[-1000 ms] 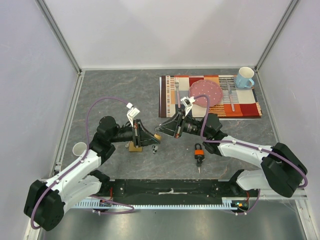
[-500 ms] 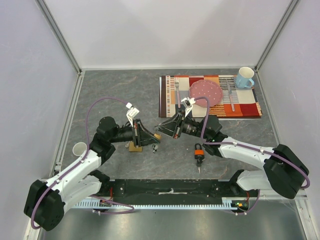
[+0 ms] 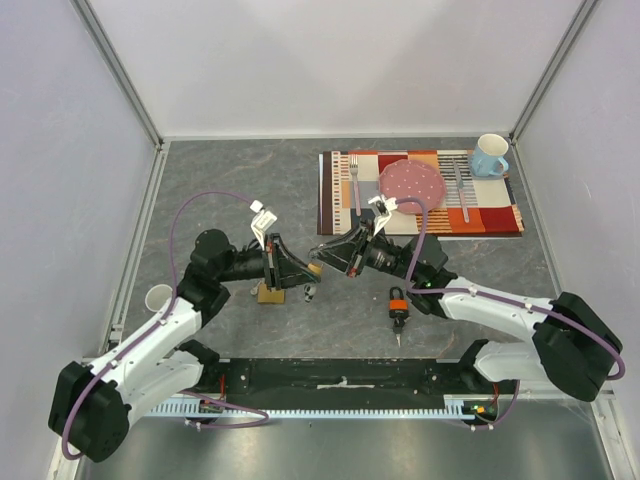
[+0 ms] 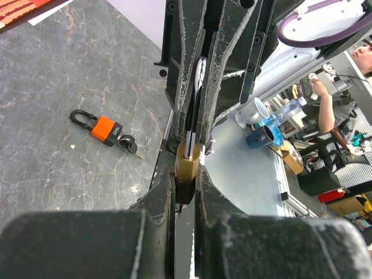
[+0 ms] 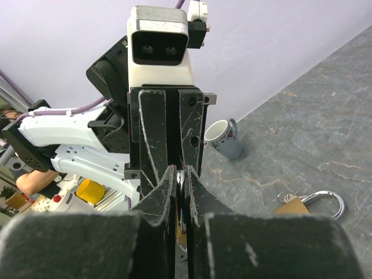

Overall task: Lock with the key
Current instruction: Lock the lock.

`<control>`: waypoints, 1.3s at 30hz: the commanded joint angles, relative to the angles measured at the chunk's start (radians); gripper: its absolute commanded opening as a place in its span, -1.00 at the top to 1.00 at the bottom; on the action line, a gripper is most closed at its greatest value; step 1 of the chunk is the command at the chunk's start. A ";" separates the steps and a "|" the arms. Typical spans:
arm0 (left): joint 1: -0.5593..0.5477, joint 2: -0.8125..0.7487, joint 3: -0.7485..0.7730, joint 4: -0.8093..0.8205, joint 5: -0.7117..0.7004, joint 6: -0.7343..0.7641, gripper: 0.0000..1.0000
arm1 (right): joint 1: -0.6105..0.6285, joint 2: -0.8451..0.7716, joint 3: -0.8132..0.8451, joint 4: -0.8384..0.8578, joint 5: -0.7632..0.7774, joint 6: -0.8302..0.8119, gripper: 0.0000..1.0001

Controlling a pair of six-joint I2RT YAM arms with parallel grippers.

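Nearest the arm bases, an orange padlock (image 3: 398, 298) lies on the grey surface (image 3: 230, 180) with a dark key at its base. A brass padlock with an open shackle (image 3: 268, 293) lies below the left arm. Just beyond, the two arms meet tip to tip. The left gripper (image 3: 304, 272) is clenched on a small brass lock (image 4: 187, 170), and the right gripper (image 3: 326, 254) is clamped on the silver shackle of that lock. Farther back lies a placemat (image 3: 500, 215) with a plate (image 3: 412, 183) and a blue mug (image 3: 489, 155) at its far corner.
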 commanded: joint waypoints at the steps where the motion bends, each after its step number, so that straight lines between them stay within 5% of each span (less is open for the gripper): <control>1: 0.035 -0.005 0.134 0.182 -0.192 -0.029 0.96 | 0.100 0.023 -0.062 -0.140 -0.176 -0.030 1.00; 13: 0.049 0.040 0.194 0.184 -0.171 -0.021 0.96 | 0.118 0.050 -0.100 -0.109 -0.170 -0.019 1.00; 21: 0.049 0.029 0.128 0.234 -0.072 -0.032 0.96 | 0.110 0.062 0.053 -0.184 -0.004 -0.017 1.00; 28: 0.049 -0.070 0.081 0.040 -0.082 0.065 0.92 | 0.077 0.101 0.196 -0.226 -0.016 -0.030 1.00; 30: 0.049 -0.098 0.068 -0.025 -0.094 0.091 0.77 | 0.049 0.098 0.208 -0.256 -0.013 -0.039 1.00; 36: 0.047 -0.132 0.039 -0.062 -0.101 0.105 -0.39 | -0.038 0.073 0.222 -0.310 -0.027 -0.042 1.00; 39: 0.049 -0.137 0.035 -0.060 -0.103 0.103 -0.50 | -0.083 0.044 0.217 -0.328 -0.033 -0.040 1.00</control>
